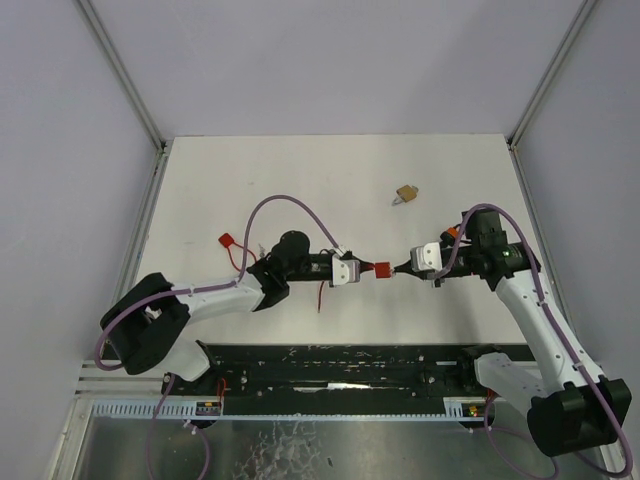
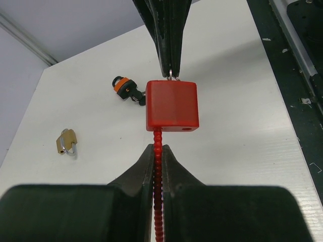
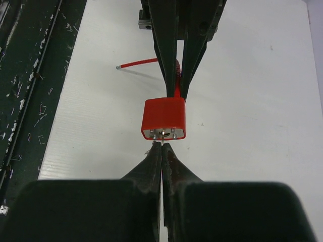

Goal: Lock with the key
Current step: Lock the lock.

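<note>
Red padlock [image 1: 381,268]: held off bench [image 1: 300,180], front-centre, btwn both arms. Red cable shackle [image 2: 157,166]: runs from padlock into left jaws, closed tight on it. Key [image 3: 161,143]: at padlock's keyhole face, pinched in right jaws, fully closed. Brass padlock [image 1: 406,192]: lying on bench, far right, well apart.

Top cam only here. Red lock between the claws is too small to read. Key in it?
Observer: Right wrist view: a thin metal key, pinched in the shut right claw, sits at the keyhole in the lock's silver face.
Operator: What's the other one holding?
Observer: Left claw is shut on the red beaded cable just outside the lock body, not on the body.
Operator: Cable looped back in?
Observer: No. Its other end lies loose, metal tip bare.
</note>
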